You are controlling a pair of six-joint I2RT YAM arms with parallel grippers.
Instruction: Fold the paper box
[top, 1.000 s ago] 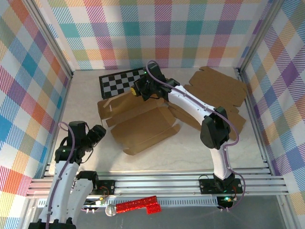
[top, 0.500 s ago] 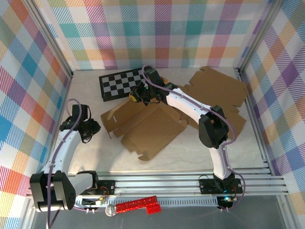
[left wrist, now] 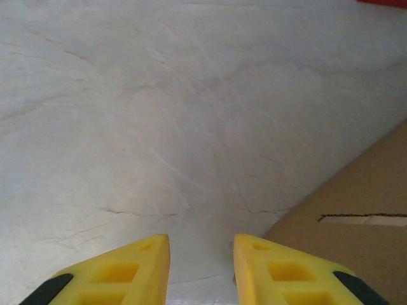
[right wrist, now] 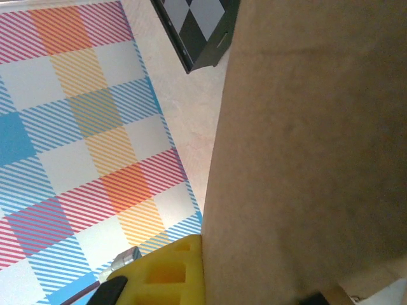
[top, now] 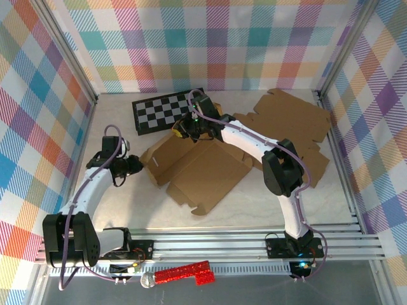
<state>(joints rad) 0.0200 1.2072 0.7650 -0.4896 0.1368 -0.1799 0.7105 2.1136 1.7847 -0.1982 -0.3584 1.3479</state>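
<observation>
With its far side held up off the table near the middle of the worktop (top: 254, 203), the paper box (top: 203, 171) is a brown cardboard blank turned at a slant, with its flaps spread out around a broad main panel and a short flap with a slit pointing to the left. Its far edge meets the right hand (top: 191, 124), which is closed on the cardboard. In the right wrist view one yellow finger (right wrist: 159, 273) presses against the side of the sheet, and the sheet hides the other finger. The left hand (top: 130, 166) hovers low over bare worktop just beside the box's left flap, with its two yellow fingers parted and nothing between them. In the left wrist view a corner of the box (left wrist: 356, 210) lies just to the right of the hand (left wrist: 200, 244), and a thin cut runs across it. A black-and-white checkerboard (top: 166, 111) lies flat just behind the box, close to the right hand, and its dark edge also shows in the right wrist view (right wrist: 197, 25). A second cardboard blank (top: 292, 117) is spread over the right back part of the worktop, and the right arm crosses above its near side. Plaid walls (top: 38, 95) close in the worktop on three sides. A red glittery object (top: 184, 273) lies in front of the rails near the arm bases.
</observation>
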